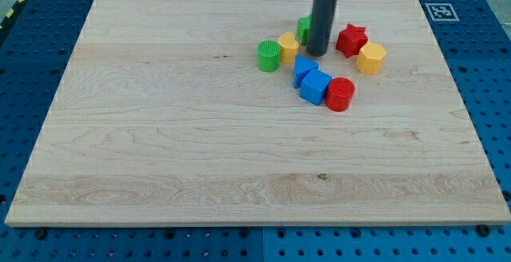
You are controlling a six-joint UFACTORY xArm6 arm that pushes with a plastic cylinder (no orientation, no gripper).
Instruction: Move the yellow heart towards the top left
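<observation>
- Leftmost in the cluster sits the green cylinder (pixel 269 56), touching or almost touching the yellow block to its right.
- Next comes the yellow heart (pixel 288 47), the block I am to move; it lies in the upper middle of the counter (pixel 160 150), wedged between the green cylinder and my rod.
- It looks like a small, rigid plastic piece: light, hard, not fragile, and likely to slide easily on the smooth wood, perhaps spinning if I push off-centre.
- With no gripper on this arm, there is nothing to open or close; I can only shove, so I judge the place to bear on is its lower-right flank, pushing through its middle.
- Then my tip (pixel 317 54) stands just right of the heart, very near or touching it; a green block (pixel 304 28) peeks out behind the rod, shape unclear.
- Below the tip lie two blue blocks, one (pixel 304 69) above the other (pixel 315 87), with a red cylinder (pixel 340 94) touching the lower one.
- Farther right are the red star (pixel 350 40) and a yellow hexagonal block (pixel 371 57), side by side.
- One risk: the green cylinder sits on the heart's left and may get carried along.
</observation>
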